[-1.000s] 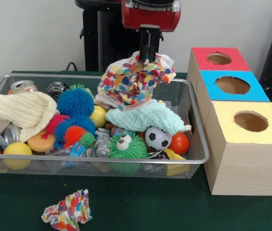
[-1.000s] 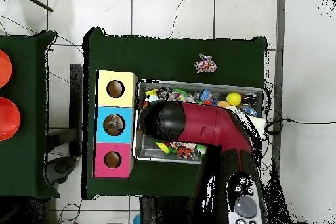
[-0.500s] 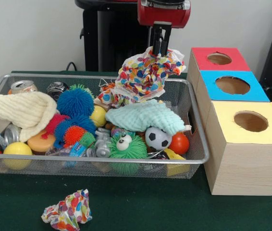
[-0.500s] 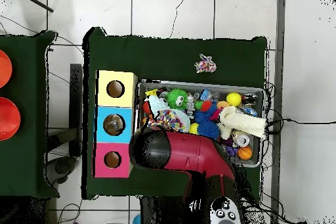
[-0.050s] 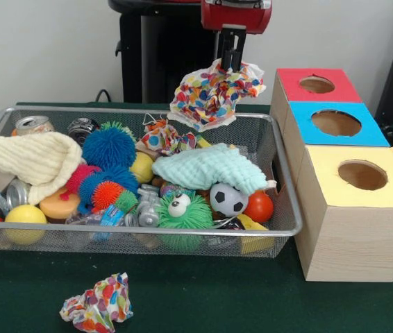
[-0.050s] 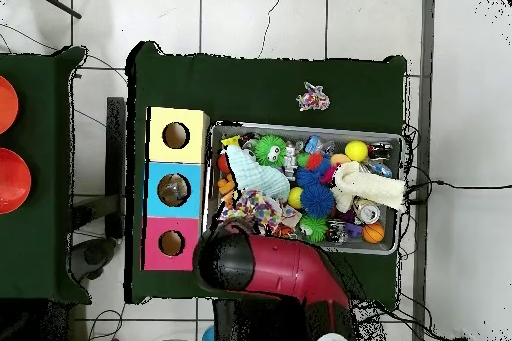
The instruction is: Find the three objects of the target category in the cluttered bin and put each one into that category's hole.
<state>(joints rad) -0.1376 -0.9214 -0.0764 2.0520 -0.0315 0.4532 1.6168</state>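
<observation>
I see the green surface (image 5: 203, 298) carrying everything; from the front, the wire bin (image 5: 283, 208) fills the middle and the three-hole box (image 5: 353, 239) sits at its 3 o'clock, just beside it; yellow top nearest the camera, blue behind, red farthest.

My arm (image 6: 275, 267) shows from overhead as a red and black bulk at 6 o'clock of the bin, its rounded black end overlapping the bin's lower left corner and hiding the claw from that camera; the front camera shows only the red wrist at 12 o'clock, with the claw (image 5: 230, 64) hanging straight down from it.

The claw is pinched tight on the top of a multicoloured spotted cloth (image 5: 214, 97); the cloth hangs clear above the bin's far rim, at 12 o'clock of the pale mint cloth (image 5: 207, 168), and at 9 o'clock of the red hole (image 5: 316, 84).

Inside the bin, a cream knitted cloth (image 5: 26, 159) drapes at 9 o'clock; a smaller spotted cloth (image 5: 165, 137) lies beneath the held one.

Overhead shows all three holes in a column at 9 o'clock of the bin; the front alone shows the grip.

Another crumpled spotted cloth (image 5: 98, 305) lies on the surface outside the bin, at its 6 o'clock from the front.
</observation>
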